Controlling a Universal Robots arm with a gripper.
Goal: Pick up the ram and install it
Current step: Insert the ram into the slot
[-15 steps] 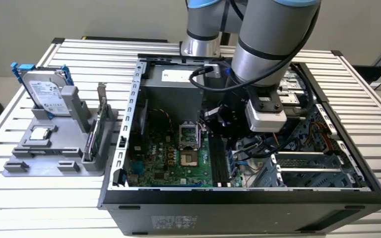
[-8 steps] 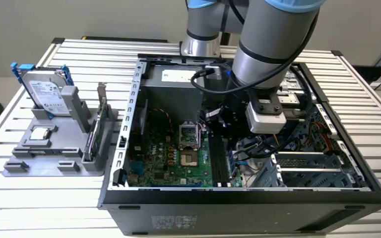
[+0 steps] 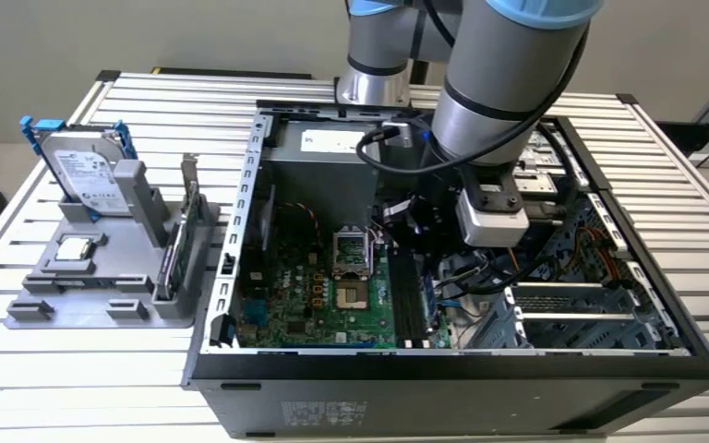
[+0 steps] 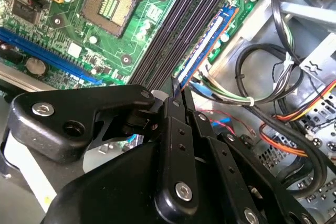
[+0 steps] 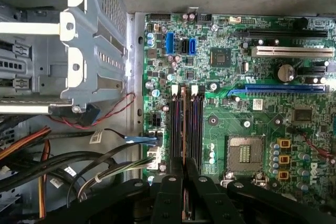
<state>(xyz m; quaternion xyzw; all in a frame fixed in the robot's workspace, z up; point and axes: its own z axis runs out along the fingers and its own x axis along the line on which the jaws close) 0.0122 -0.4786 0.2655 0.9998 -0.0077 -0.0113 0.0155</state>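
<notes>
1. The ram stands on edge over the black memory slots in the first wrist view, a thin, light, stiff board. I judge it fragile; hold it by its long top edge.
2. The hand is clamped on that edge, fingers pressed together around it.
3. The motherboard lies inside the open computer case.
4. At nine o'clock of the case, a grey parts stand sits on the worktop.

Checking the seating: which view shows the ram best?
The first wrist view: the ram stands edge-on over the black slots, held by the gripper. The second wrist view shows its blue edge; in the exterior view the arm covers part of it.
</notes>
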